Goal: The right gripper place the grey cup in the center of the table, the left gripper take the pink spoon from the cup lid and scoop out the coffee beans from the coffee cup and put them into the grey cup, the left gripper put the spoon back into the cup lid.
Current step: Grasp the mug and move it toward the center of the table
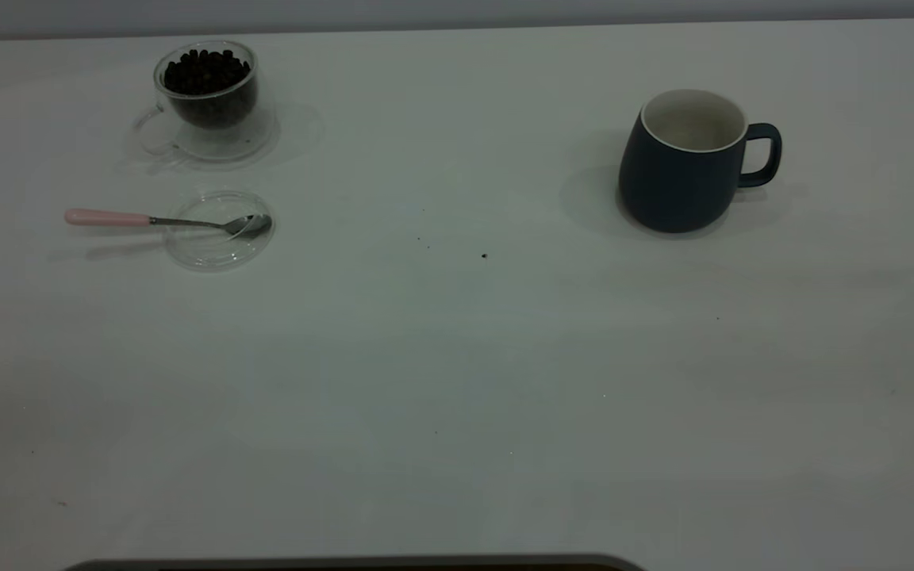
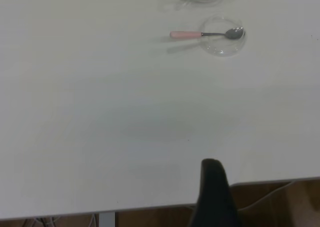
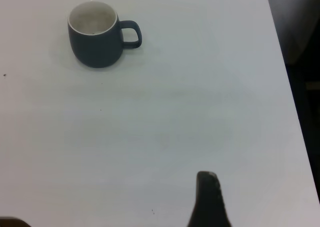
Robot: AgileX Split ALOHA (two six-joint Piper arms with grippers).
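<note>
In the exterior view the coffee cup [image 1: 207, 99] stands upright at the far left of the worktop [image 1: 441, 381], filled near its brim with coffee beans [image 1: 205, 71]. Just nearer lies the cup lid [image 1: 219, 230]; the pink spoon [image 1: 163, 220] rests across it, bowl inside the lid, handle reaching out left over the rim. The grey cup [image 1: 687, 162] stands upright at the far right, well apart from both, its white inside bare, handle to the right.

The left wrist view shows the left hand [image 2: 214, 197] over the near edge, far from the spoon and lid; only 1 dark tip shows, so I cannot tell its spread.

The right wrist view shows the right hand [image 3: 209, 202] well short of the grey cup; again I cannot tell its state
</note>
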